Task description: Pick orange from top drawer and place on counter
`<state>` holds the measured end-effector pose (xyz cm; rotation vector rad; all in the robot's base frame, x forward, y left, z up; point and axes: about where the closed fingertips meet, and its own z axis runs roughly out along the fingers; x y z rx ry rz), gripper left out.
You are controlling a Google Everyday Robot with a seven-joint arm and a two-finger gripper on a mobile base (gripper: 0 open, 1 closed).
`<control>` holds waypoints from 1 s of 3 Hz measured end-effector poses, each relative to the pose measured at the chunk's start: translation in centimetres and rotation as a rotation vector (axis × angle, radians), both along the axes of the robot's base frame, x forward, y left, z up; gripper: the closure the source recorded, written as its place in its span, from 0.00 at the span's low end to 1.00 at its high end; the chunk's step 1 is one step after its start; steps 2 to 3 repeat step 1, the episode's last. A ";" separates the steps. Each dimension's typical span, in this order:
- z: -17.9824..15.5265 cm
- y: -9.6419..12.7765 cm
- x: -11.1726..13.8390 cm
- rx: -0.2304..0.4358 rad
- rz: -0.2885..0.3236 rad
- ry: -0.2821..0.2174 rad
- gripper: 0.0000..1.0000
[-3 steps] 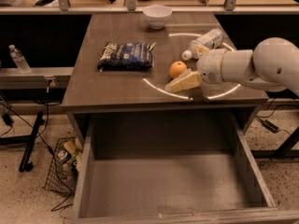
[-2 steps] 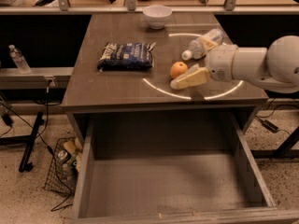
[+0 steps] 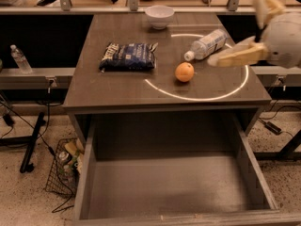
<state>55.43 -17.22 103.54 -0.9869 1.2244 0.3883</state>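
The orange rests on the counter, inside the left part of the glowing white circle. My gripper is open and empty at the right edge of the view, raised above the counter, to the right of the orange and apart from it. One tan finger points left, the other points up. The top drawer is pulled out fully below the counter, and its flat bottom is bare.
A clear plastic bottle lies on its side just behind the orange, to the left of my gripper. A dark blue snack bag lies at the counter's left and a white bowl at the back. A wire basket stands on the floor at the left.
My gripper has drawn away to the right and up. The orange now sits alone on the counter.
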 end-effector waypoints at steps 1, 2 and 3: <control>1.8 -3.1 -2.4 -0.013 -0.058 -0.079 0.00; 1.8 -3.1 -2.4 -0.013 -0.058 -0.079 0.00; 1.8 -3.1 -2.4 -0.013 -0.058 -0.079 0.00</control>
